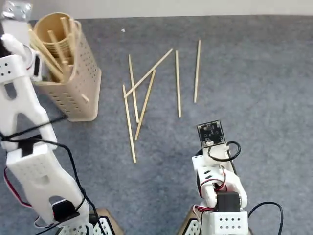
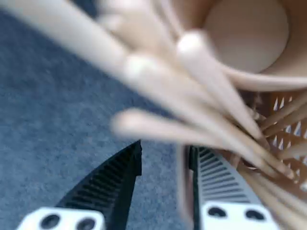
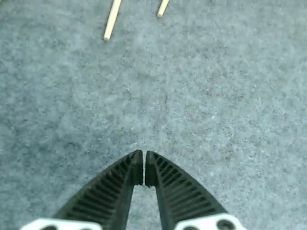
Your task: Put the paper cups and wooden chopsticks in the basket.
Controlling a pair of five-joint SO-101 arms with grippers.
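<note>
Nearest in, the right arm (image 1: 217, 181) sat folded low by its base, right jaws clenched tip to tip on nothing, over bare counter (image 3: 216, 96). Two chopstick ends (image 3: 112, 19) lay just beyond them.

Out in the middle lay six loose chopsticks (image 1: 177, 83): four crossed in a tangle (image 1: 139, 93), and two side by side a little apart, on the right arm's side. (No loose cup among them, by the way.)

At the far corner was the action. The left arm (image 1: 24, 98) reached up to the basket (image 1: 83, 93), which stood upright with a cup (image 1: 46, 27) inside it. A sheaf (image 1: 58, 49) of chopsticks poked out beside that cup. The left jaws hung released right at the rim, with a clear gap between them. One blurred stick (image 2: 182, 191) stood in that gap, close against one jaw; whether it touched, I couldn't tell.

So this looked like a drop-off: a stick being let go into the basket, with the cup part apparently done.

The next move called for the left jaws to lift clear without snagging the sheaf. Then one of the six had to be picked, most likely a top stick in the tangle. The jaws would need to go square across it, low to the counter.
</note>
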